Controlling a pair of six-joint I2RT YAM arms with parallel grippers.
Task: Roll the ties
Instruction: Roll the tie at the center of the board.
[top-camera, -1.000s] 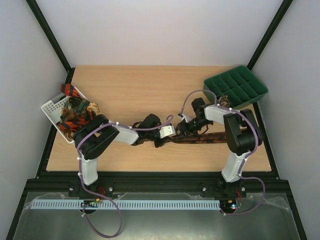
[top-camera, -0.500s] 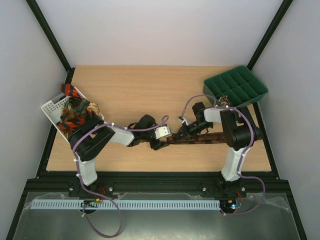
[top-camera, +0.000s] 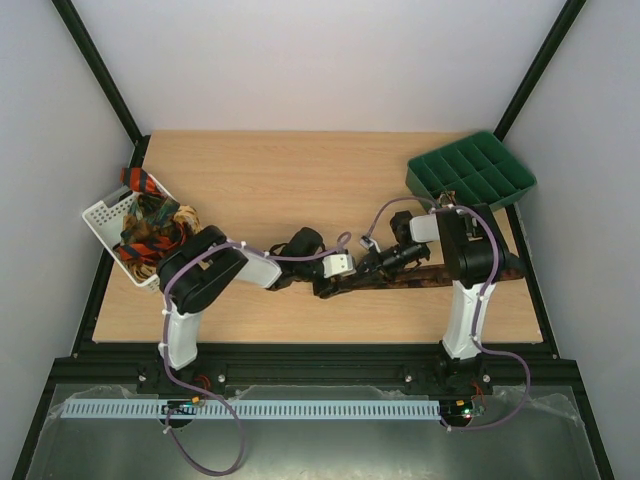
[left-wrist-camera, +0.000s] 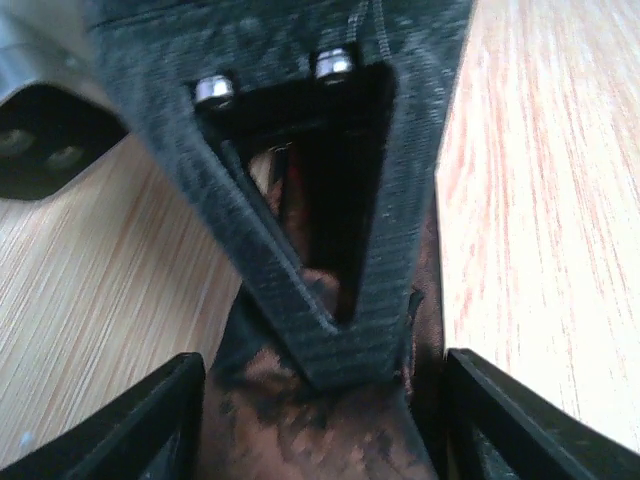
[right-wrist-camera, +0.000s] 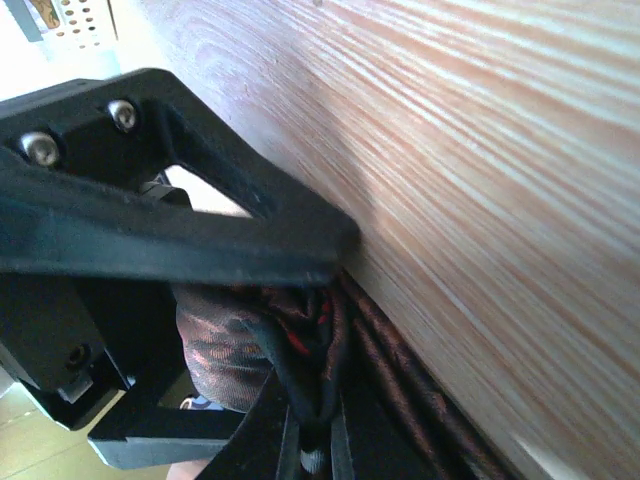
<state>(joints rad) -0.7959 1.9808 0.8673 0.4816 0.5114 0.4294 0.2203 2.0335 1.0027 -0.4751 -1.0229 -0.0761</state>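
no readable text or labels anywhere

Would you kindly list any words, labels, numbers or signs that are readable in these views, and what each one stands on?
None can be read.
The brown tie, the basket and the tray show no lettering, and both wrist views are close and blurred, with no marking visible.
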